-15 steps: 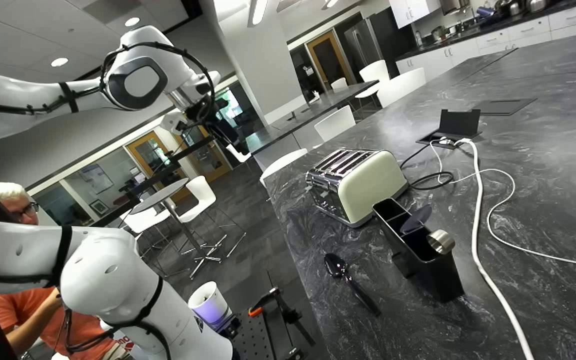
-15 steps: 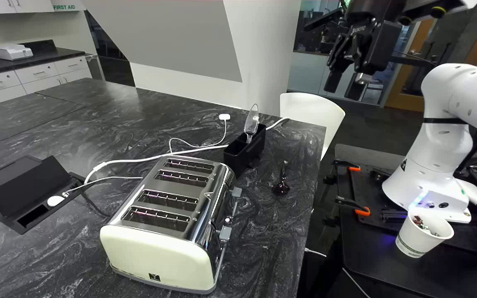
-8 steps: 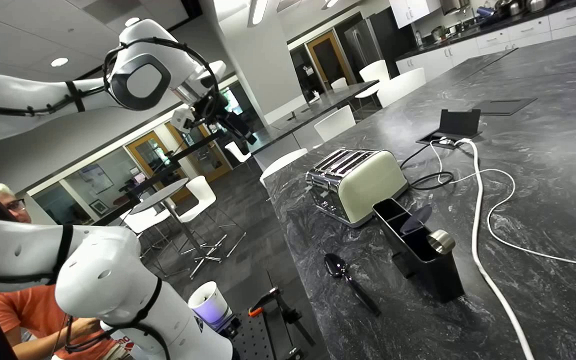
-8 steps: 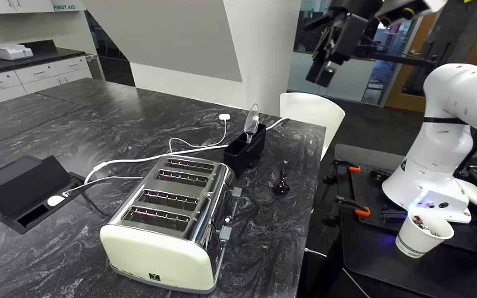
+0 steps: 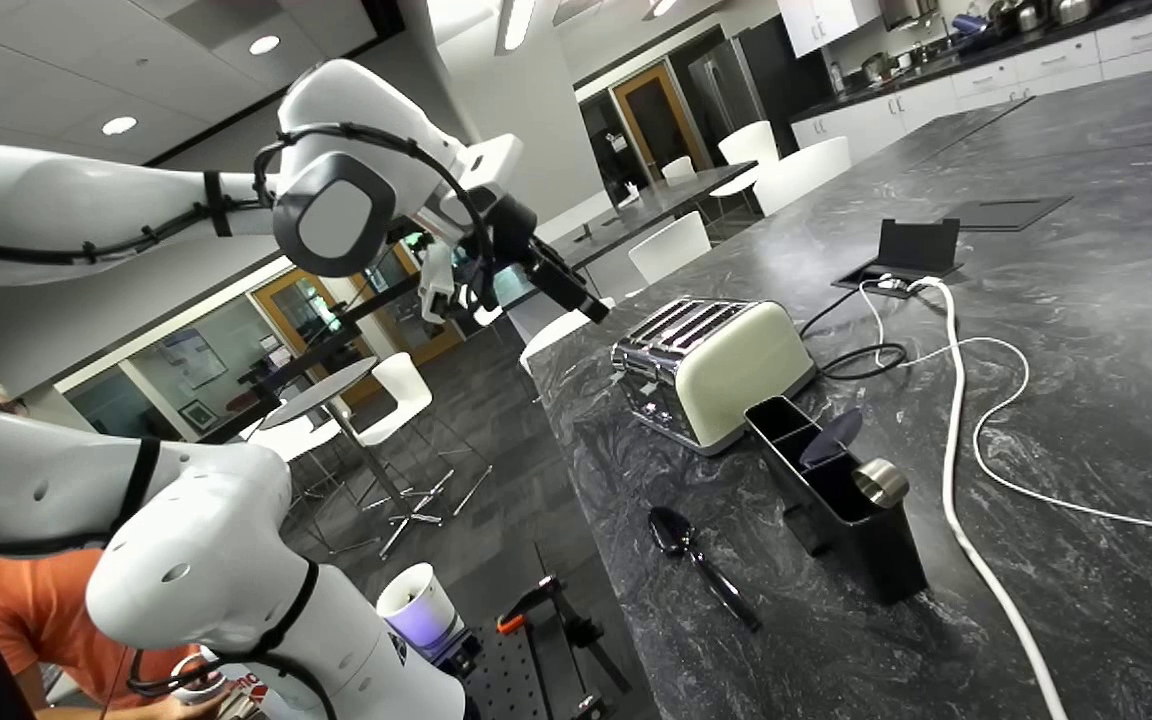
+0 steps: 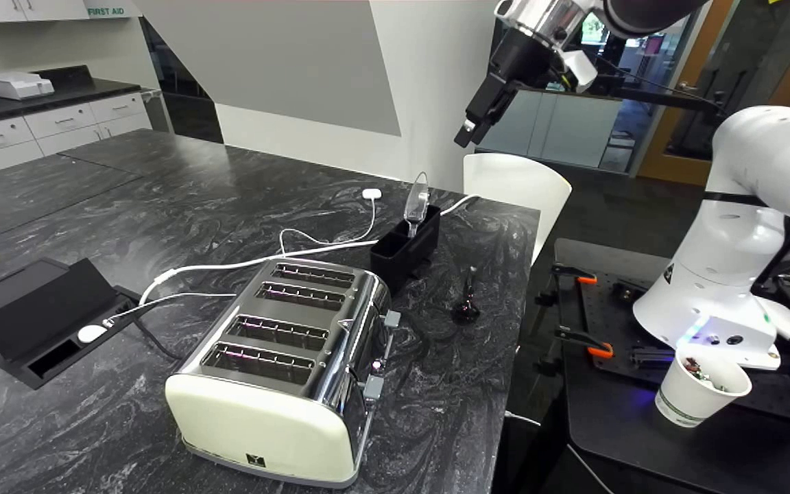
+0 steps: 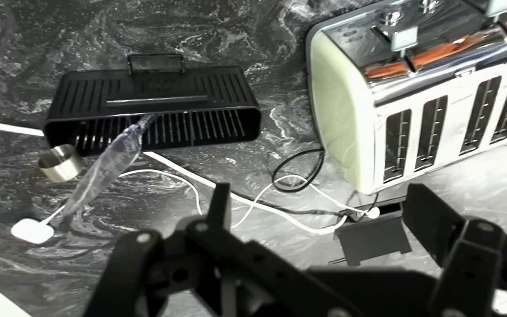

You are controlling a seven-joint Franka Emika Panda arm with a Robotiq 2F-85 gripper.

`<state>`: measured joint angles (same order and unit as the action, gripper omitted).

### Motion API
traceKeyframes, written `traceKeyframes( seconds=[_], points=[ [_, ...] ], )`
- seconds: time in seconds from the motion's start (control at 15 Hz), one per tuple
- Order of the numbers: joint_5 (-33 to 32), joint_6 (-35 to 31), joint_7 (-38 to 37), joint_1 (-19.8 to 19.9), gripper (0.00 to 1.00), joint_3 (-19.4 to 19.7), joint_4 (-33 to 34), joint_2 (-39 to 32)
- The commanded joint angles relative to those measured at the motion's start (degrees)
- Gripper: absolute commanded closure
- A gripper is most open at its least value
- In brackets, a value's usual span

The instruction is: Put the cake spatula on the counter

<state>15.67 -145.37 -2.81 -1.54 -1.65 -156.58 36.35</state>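
Surface (image 5: 1116, 410): dark grey, glossy, pale-veined. Cake spatula (image 7: 109, 164): translucent, tapering; tilted in slotted black caddy (image 7: 156, 86), lower end hidden inside. Spoon (image 5: 702, 565): glossy black, lying on surface. Toaster (image 7: 416, 93): cream and chrome, cut off in wrist view. End effector (image 7: 319, 193): spread wide, gripping nothing.

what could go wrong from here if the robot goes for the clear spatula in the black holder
The cake spatula has a see-through blade, so its edges might be misjudged and the grasp could slip. Pulling it out at an angle may tip the narrow black holder. The open end effector could also bump the metal cup at the holder's end, or snag the thick white cable running past.
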Motion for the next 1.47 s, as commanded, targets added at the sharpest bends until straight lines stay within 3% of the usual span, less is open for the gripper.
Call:
traceKeyframes(
  seconds=[0.0,0.53,0.73,1.07,1.4],
  points=[
    [-0.2,-9.3,-0.8,1.0,0.00,2.5,-3.4,-4.5],
    [1.9,-24.7,-2.3,1.2,0.00,7.9,-3.1,-19.0],
    [5.8,-29.7,-0.7,-0.8,0.00,10.7,-3.1,-23.7],
    [15.4,-31.2,3.7,-7.2,0.00,17.0,-0.8,-27.8],
    [21.4,-30.4,8.9,-10.7,0.00,21.3,3.3,-31.4]
  ],
)
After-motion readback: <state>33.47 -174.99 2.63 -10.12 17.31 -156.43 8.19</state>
